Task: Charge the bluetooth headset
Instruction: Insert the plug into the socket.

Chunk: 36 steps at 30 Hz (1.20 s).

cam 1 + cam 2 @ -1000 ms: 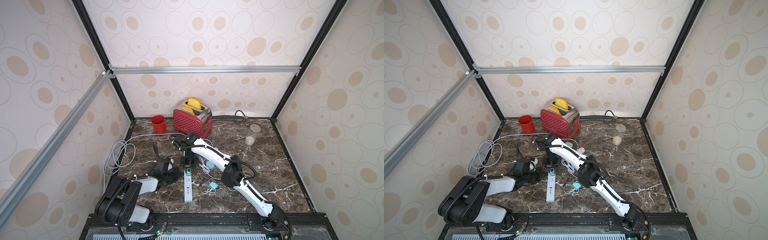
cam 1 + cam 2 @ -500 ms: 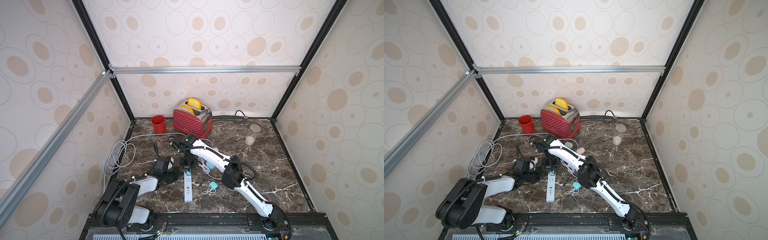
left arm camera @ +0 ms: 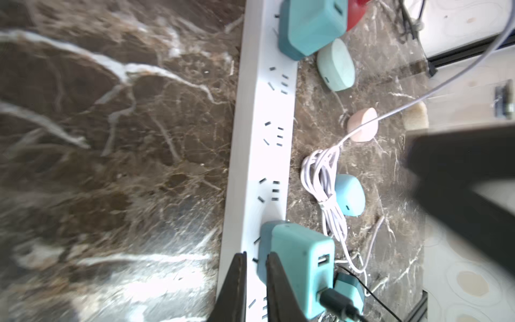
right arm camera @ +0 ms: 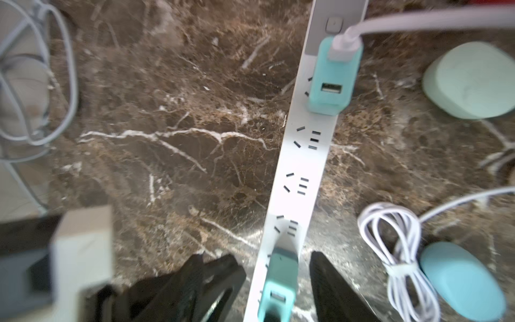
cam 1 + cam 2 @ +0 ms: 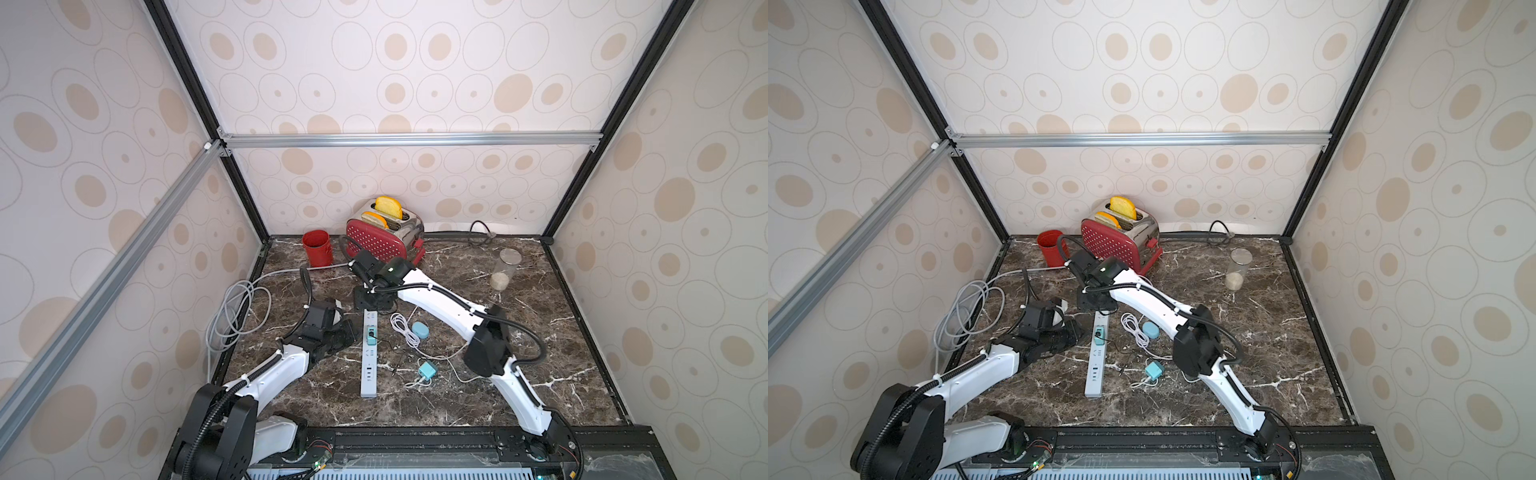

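A white power strip (image 5: 368,365) lies along the middle of the table. A teal charger (image 3: 301,264) is plugged into it, with a black cable (image 3: 334,304) in its port. My left gripper (image 3: 255,278) sits beside that charger with a narrow gap between the jaws and nothing in it. My right gripper (image 4: 274,267) stands open, one finger on each side of the same charger (image 4: 278,281), apart from it. A light blue headset case (image 3: 349,195) lies loose next to a coiled white cable (image 3: 320,178). A mint case (image 3: 335,65) and a pink case (image 3: 362,128) lie farther along.
A second teal charger (image 4: 331,80) sits near the strip's switch. A loose teal charger (image 5: 427,370) lies to the right of the strip. A red toaster (image 5: 384,243), a red cup (image 5: 317,248) and a glass jar (image 5: 505,270) stand at the back. Grey cord (image 5: 237,311) coils at the left.
My right jaws have spread wide off the plugged-in charger. My left jaws have parted slightly. Both arms have moved up.
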Tool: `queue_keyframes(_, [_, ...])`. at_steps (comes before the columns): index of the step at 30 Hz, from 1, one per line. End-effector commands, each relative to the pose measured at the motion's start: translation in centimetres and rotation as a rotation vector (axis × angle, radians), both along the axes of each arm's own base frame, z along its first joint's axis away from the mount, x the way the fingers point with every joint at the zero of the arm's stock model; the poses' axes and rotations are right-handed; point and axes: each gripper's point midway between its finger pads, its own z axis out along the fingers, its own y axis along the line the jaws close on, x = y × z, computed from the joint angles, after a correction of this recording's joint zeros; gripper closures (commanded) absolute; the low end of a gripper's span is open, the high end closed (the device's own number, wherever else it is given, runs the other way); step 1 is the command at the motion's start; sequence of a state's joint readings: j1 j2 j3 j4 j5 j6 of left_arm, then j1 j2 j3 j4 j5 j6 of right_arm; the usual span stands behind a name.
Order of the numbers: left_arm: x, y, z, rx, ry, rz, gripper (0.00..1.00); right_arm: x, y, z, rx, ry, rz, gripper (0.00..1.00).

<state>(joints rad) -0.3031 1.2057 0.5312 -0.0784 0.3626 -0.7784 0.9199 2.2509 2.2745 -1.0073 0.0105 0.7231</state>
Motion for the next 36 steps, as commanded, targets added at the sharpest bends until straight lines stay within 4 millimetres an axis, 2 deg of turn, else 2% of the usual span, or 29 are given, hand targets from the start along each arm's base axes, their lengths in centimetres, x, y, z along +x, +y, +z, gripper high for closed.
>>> queue_keyframes(1, [0.3,1.4,1.3,0.081,-0.017,0.03,0.81,0.1,-2.9,4.3,0.046,-0.135,-0.015,0.35])
queue_keyframes(4, [0.8,2.0,2.9,0.126,-0.079,0.025,0.76,-0.1,-6.9,4.5,0.09,-0.173,-0.023,0.37])
queue_keyframes(8, [1.9,2.3,5.9,0.177,-0.218,-0.011,0.61,-0.6,-13.0,2.3,0.066,-0.191,0.024,0.43])
queue_keyframes(11, [2.5,2.6,7.5,0.22,-0.299,-0.021,0.53,-1.7,-15.7,0.3,-0.005,-0.238,0.152,0.49])
queue_keyframes(14, [2.8,2.8,8.7,0.253,-0.345,-0.035,0.46,-2.7,-17.8,-1.6,-0.068,-0.259,0.24,0.49])
queue_keyframes(16, [2.9,2.6,9.4,0.258,-0.366,-0.056,0.44,-2.6,-19.9,-2.6,-0.053,-0.216,0.169,0.53])
queue_keyframes(19, [3.1,2.2,10.4,0.273,-0.393,-0.073,0.4,-2.5,-23.4,-4.6,0.02,-0.105,-0.029,0.59])
queue_keyframes(23, [3.8,1.4,11.6,0.279,-0.455,-0.079,0.37,-4.2,-27.0,-7.2,0.002,-0.004,-0.234,0.57])
queue_keyframes(27, [4.8,1.2,12.4,0.28,-0.507,-0.053,0.36,-6.5,-29.1,-10.0,-0.025,0.108,-0.363,0.58])
queue_keyframes(31, [5.4,0.9,12.6,0.291,-0.526,-0.07,0.36,-7.4,-30.1,-12.0,0.01,0.156,-0.453,0.6])
queue_keyframes(36, [6.4,0.2,12.2,0.315,-0.525,-0.107,0.36,-7.0,-30.1,-11.8,0.005,0.151,-0.455,0.53])
